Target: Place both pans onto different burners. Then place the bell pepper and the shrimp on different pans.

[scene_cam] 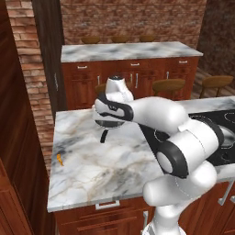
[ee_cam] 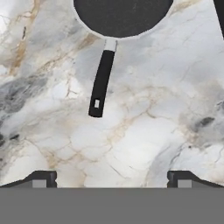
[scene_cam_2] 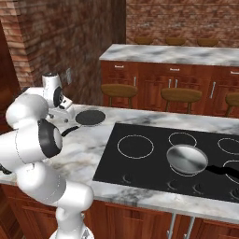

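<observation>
Black pan (ee_cam: pixel 121 16) at top centre of hand view, flat on marble counter (ee_cam: pixel 144 131), long handle (ee_cam: pixel 101 83) pointing down toward gripper (ee_cam: pixel 112 179); gripper wide open, holding nothing. Steel pan (scene_cam_2: pixel 187 158) already on cooktop (scene_cam_2: pixel 140 172) at right-centre of right base view; shrimp (scene_cam: pixel 60 159) at left of left base view. Probably rigid and fairly heavy, head-weighted, so best gripped on handle near pan body to limit tipping; handle likely smooth, could twist.

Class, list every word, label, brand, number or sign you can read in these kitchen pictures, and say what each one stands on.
None: no readable text on the black pan, steel pan, cooktop or marble counter.
Cooktop front markings: too small to read.
</observation>
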